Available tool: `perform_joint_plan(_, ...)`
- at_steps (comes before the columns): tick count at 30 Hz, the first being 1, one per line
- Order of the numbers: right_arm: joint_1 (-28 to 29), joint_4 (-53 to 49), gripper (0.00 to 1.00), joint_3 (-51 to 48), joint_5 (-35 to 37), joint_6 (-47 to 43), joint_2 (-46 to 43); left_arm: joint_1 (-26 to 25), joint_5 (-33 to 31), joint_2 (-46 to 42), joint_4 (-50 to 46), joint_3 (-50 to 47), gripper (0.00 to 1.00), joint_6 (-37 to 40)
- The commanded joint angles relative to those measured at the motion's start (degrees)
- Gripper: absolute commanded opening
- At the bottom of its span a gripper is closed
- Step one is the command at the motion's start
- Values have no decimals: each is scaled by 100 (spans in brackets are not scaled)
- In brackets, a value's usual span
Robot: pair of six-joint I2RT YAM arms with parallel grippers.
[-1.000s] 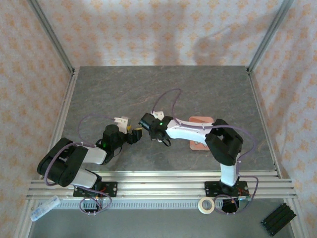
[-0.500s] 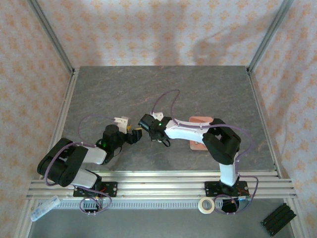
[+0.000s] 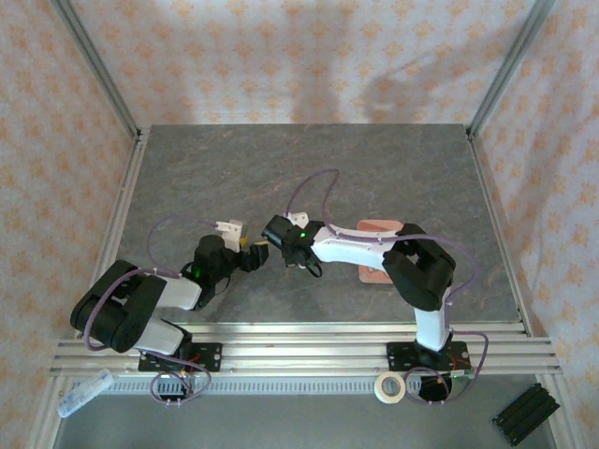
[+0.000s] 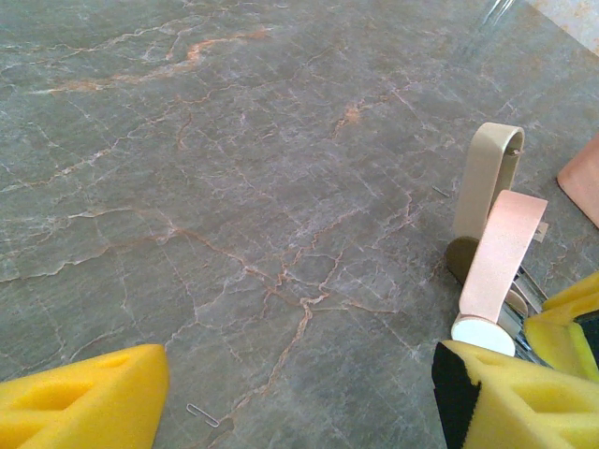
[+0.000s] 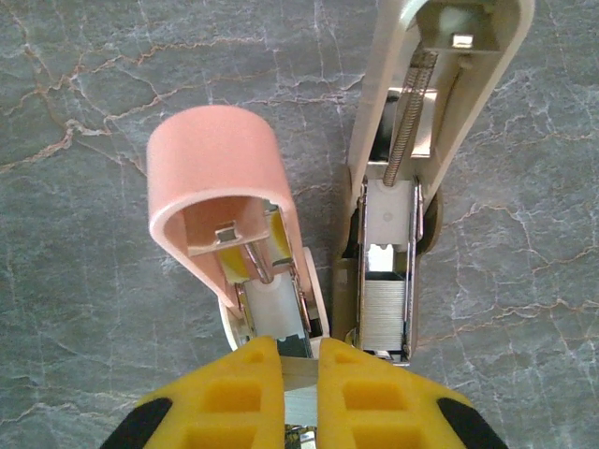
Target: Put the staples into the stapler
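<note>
Your left claw point(image 4: 299, 393) gaped empty, right claw point(image 5: 299, 360) pinched a thin grey strip over the pink stapler point(image 5: 220, 168) — staples point(image 5: 384, 313) looked seated in the beige stapler point(image 5: 374, 103), lid not yet shut.

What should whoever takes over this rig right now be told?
Left gripper: open, empty, low beside the staplers.
Right gripper: closed on a thin grey strip, probably staples, over the pink stapler.
Both lids stand open; the beige stapler has a row of staples in its channel.
Left to do: seat the strip in the pink stapler, close it.
A loose staple lies on the table.
</note>
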Motion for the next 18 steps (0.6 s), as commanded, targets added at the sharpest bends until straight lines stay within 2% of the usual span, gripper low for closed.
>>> perform_joint_plan(1,-2,-36,11,-153,-229,-218,40,-45,104,82,138,130,75,178)
perform_joint_plan(18,-112,101,11,-297,-585,-330,-13,-45,119,78,151,130,75,176)
